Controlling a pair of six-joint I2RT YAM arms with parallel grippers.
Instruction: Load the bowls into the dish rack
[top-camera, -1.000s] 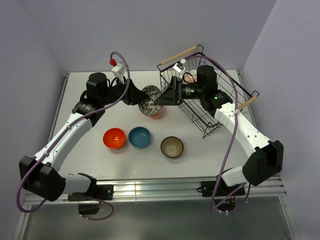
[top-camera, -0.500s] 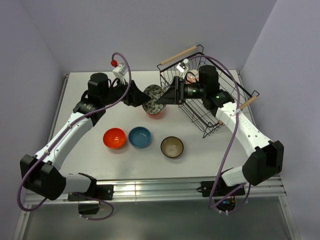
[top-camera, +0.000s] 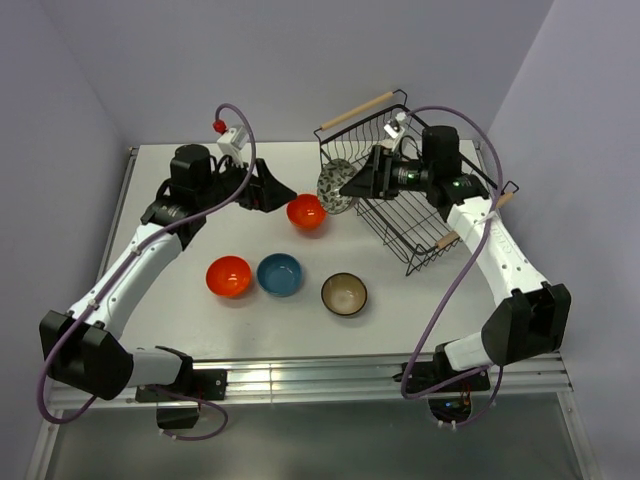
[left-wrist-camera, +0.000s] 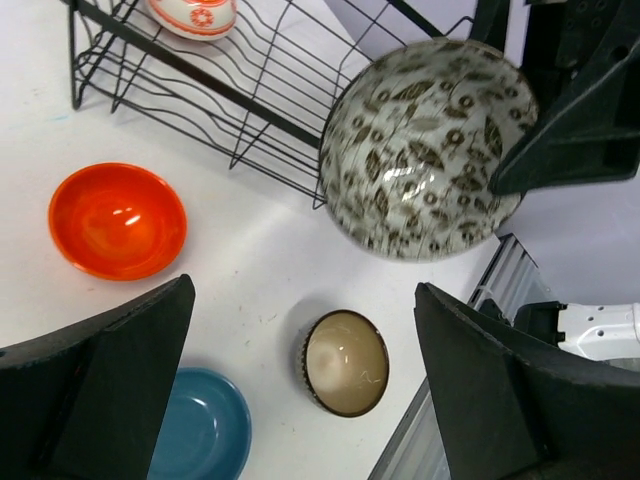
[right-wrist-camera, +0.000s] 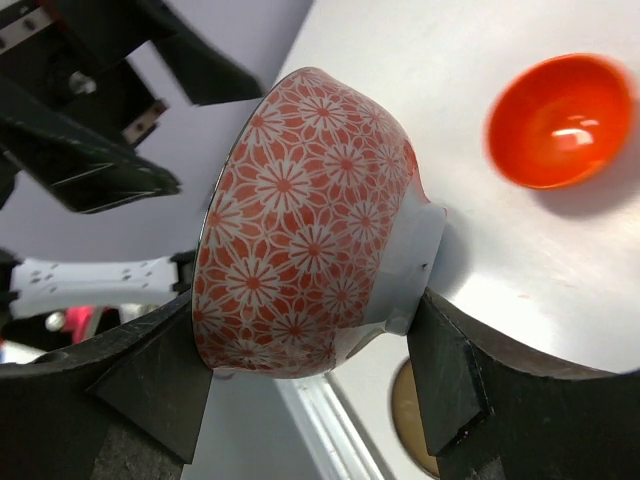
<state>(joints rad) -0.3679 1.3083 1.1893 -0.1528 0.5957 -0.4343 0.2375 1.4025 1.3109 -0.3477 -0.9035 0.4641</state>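
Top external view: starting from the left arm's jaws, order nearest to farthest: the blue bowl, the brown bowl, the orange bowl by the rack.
1. Orange bowl by the rack, far centre.
2. Blue bowl, nearer the bases.
3. Brown bowl, front right.

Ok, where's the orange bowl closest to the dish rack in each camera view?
Top external: orange bowl, centre, just left of the dish rack.
Left wrist: left of middle, below the rack.
Right wrist: upper right.
Shared landmark: the patterned bowl in the right gripper, seen near it in all three.
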